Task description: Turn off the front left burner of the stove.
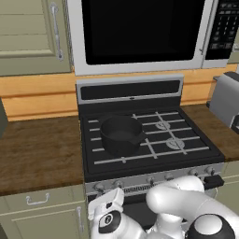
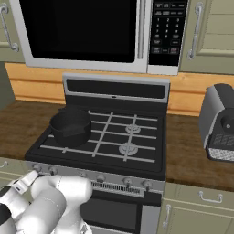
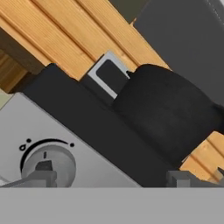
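Note:
The stove (image 1: 140,93) (image 2: 114,89) is black, with grey grates and a silver knob strip along its front. A black pot (image 1: 120,135) (image 2: 71,125) (image 3: 166,113) stands on the left side, covering much of the front left burner (image 1: 109,159) (image 2: 59,148). My gripper (image 3: 109,179) is open, low in front of the strip's left end. In the hand view its left fingertip (image 3: 37,178) overlaps the lower edge of a round silver knob (image 3: 48,162). The right fingertip (image 3: 183,178) stands far off to the side. The white hand (image 1: 108,205) sits just below the leftmost knob (image 1: 99,186).
A large microwave (image 1: 140,32) (image 2: 82,32) hangs above the stove. A silver coffee machine stands on the wooden counter (image 1: 37,149) to the right. Drawers and cabinet doors (image 1: 37,205) flank the oven door, and my arm crosses in front of it.

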